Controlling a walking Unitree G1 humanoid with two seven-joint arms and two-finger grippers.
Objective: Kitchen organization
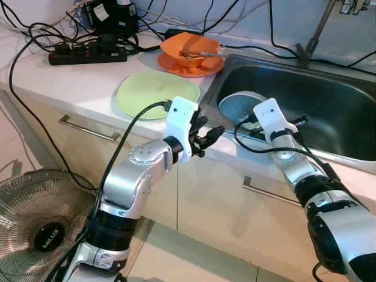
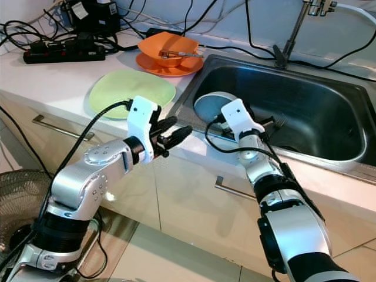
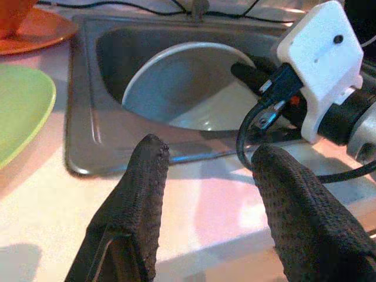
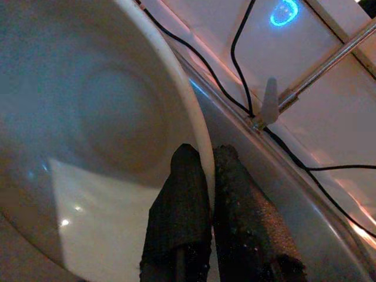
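Note:
A grey-blue bowl (image 1: 238,106) sits tilted at the left end of the steel sink (image 1: 329,100). My right gripper (image 4: 202,155) reaches down into the sink and is shut on the bowl's rim (image 4: 194,117), one finger inside and one outside. My left gripper (image 1: 214,134) hovers open and holding nothing over the counter's front edge, just left of the sink and pointing toward the bowl (image 3: 194,82). On the counter lie a light green plate (image 1: 155,93) and, behind it, an orange bowl (image 1: 191,46) holding a utensil, set on an orange plate (image 1: 188,66).
A black power strip (image 1: 88,56) and tangled cables run along the back of the counter. The faucet (image 1: 317,29) rises behind the sink. Cabinet fronts with metal handles (image 1: 88,129) lie below. A floor fan (image 1: 41,223) stands at the lower left.

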